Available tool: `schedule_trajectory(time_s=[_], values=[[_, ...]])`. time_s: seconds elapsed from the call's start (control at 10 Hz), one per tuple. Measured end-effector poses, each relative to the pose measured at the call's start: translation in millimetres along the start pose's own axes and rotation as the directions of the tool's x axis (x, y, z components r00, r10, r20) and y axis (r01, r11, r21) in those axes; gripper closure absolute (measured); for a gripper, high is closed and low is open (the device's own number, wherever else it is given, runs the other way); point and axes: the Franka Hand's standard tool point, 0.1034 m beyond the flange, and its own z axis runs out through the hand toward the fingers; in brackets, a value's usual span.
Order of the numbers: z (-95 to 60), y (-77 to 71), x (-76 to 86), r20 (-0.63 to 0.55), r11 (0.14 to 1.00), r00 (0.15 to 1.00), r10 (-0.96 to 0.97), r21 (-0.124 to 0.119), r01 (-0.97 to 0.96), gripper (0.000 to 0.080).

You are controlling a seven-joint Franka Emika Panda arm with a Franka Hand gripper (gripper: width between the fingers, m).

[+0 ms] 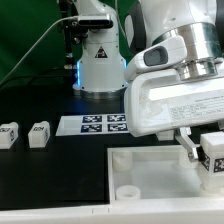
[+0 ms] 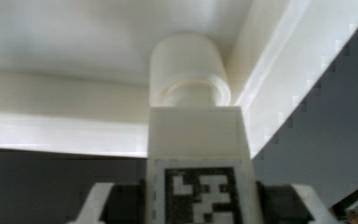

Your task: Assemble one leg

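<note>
My gripper (image 1: 205, 150) is shut on a leg (image 1: 213, 156), a small white block with a black-and-white marker, at the exterior view's right edge. It holds the leg over the right part of the large white tray-like piece (image 1: 150, 185). In the wrist view the leg (image 2: 197, 130) stands between my two fingers (image 2: 112, 200), marker face toward the camera, its rounded end pointing at the tray's inner corner (image 2: 69, 105). I cannot tell whether the leg touches the tray. Two more legs (image 1: 8, 135) (image 1: 40, 133) lie on the black table at the exterior view's left.
The marker board (image 1: 95, 124) lies flat on the table behind the tray. The robot's base (image 1: 100, 62) stands at the back, with cables beside it. A round socket (image 1: 128, 191) shows in the tray's near left corner.
</note>
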Motion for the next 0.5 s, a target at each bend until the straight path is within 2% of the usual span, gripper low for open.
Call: schedule_trajectory(time_s=[0.5], values=[[-0.5,-0.2,-2.3,-0.057,1.000,0.998,-0.020,0.001,0.020,0.0509]])
